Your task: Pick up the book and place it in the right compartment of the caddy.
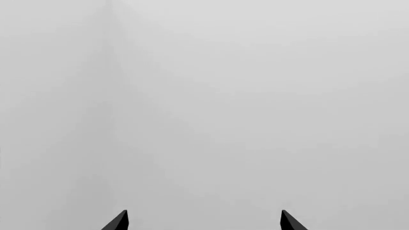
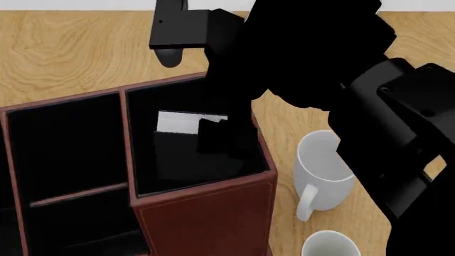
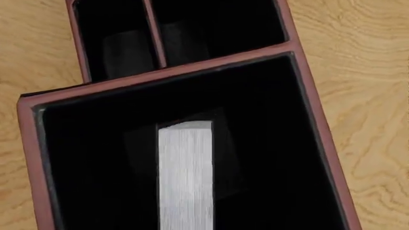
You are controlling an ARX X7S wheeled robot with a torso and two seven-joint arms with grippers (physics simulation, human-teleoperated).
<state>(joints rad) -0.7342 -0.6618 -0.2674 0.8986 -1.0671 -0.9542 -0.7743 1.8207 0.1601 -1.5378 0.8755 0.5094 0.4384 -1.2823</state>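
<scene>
The book, stiff and probably heavy, stands inside the right compartment; right tool's jaw state unseen, left tool wide.

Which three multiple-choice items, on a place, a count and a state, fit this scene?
1. Where is the book? A on the table; B in a mug; C in the right compartment of the caddy.
2. How many white mugs show in the head view? A two; B one; C four.
3. How is the left gripper? A shut on the book; B open, empty; C shut on a mug.
C, white page edges show between its black walls; A, both stand beside the caddy; B, its fingertips stand apart, nothing between.
</scene>
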